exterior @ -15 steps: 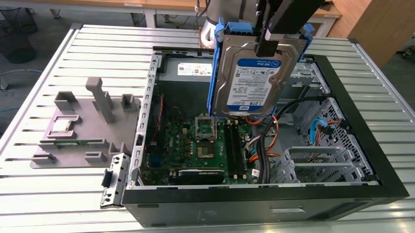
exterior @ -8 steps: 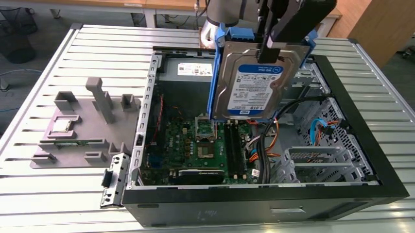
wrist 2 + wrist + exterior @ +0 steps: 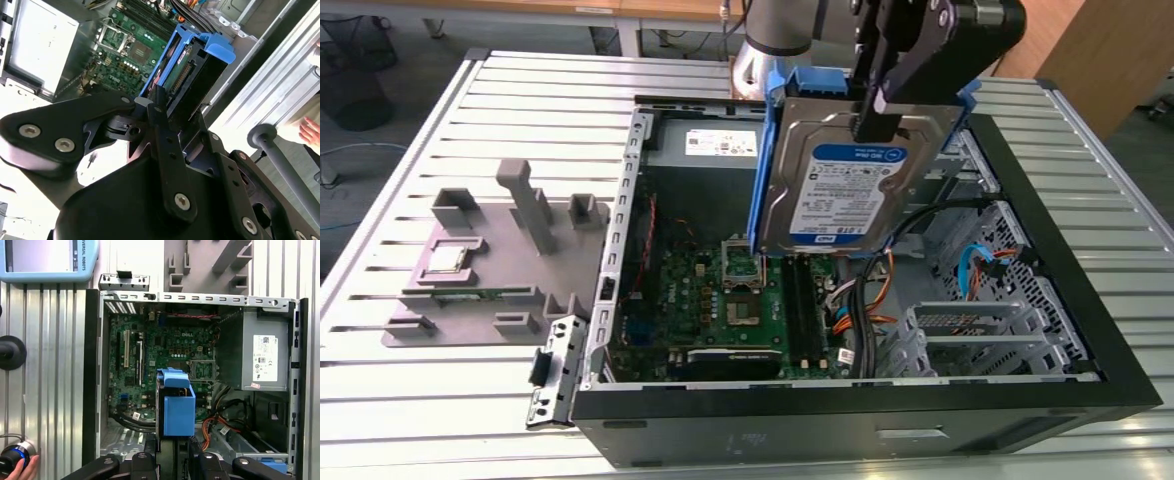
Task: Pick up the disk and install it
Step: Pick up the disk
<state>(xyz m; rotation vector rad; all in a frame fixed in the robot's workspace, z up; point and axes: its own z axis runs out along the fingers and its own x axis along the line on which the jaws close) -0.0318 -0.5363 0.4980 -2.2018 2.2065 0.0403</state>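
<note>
Slatted metal table (image 3: 400, 420) carries an open black case (image 3: 854, 425) lying on its side, with a grey fixture (image 3: 494, 250) beside it on the exterior view's left. Over the case, the gripper (image 3: 874, 120) pinches the disk (image 3: 834, 195) by its upper end, its fingers pressed against both faces. The disk hangs nearly upright, a little tilted, its label showing in the exterior view and blue rails along its edges. Its lower end is above the board (image 3: 720, 300), near the cables (image 3: 867, 295); whether it touches anything below I cannot tell. The power supply (image 3: 700, 145) sits in the far corner of the case. A hand (image 3: 22, 471) rests at the table's edge in the first wrist view
</note>
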